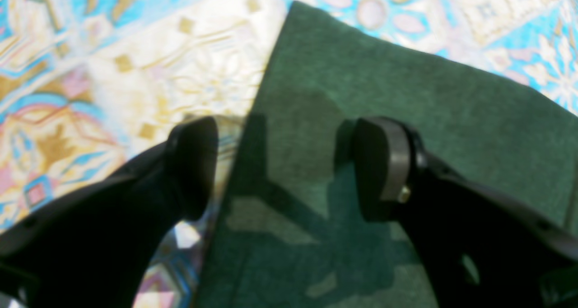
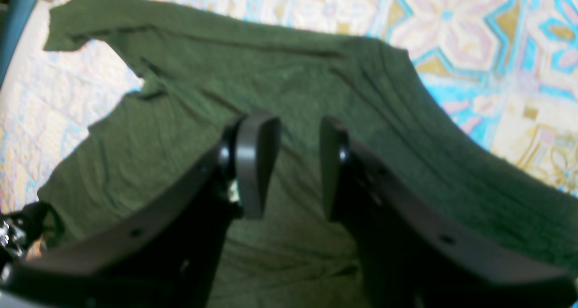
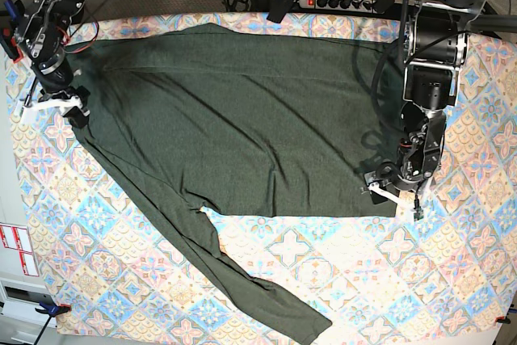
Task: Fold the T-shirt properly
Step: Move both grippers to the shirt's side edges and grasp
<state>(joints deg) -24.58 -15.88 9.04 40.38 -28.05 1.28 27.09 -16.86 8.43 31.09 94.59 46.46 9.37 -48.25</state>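
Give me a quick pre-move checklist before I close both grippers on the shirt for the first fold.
1. Left gripper open: ok, its jaws stand wide apart.
2. Left gripper over an edge: ok, it straddles the T-shirt edge near the hem corner, one finger over the patterned tablecloth.
3. Right gripper open: ok, there is a clear gap between its jaws and nothing in it.
4. Right gripper over an edge: cannot tell; the wrist view shows only cloth beneath, while the base view puts it at the shoulder end.
5. Fabric flat: not ok, wrinkles run across the body.
6. Sleeve tucked in: not ok, one long sleeve trails diagonally toward the near table edge.
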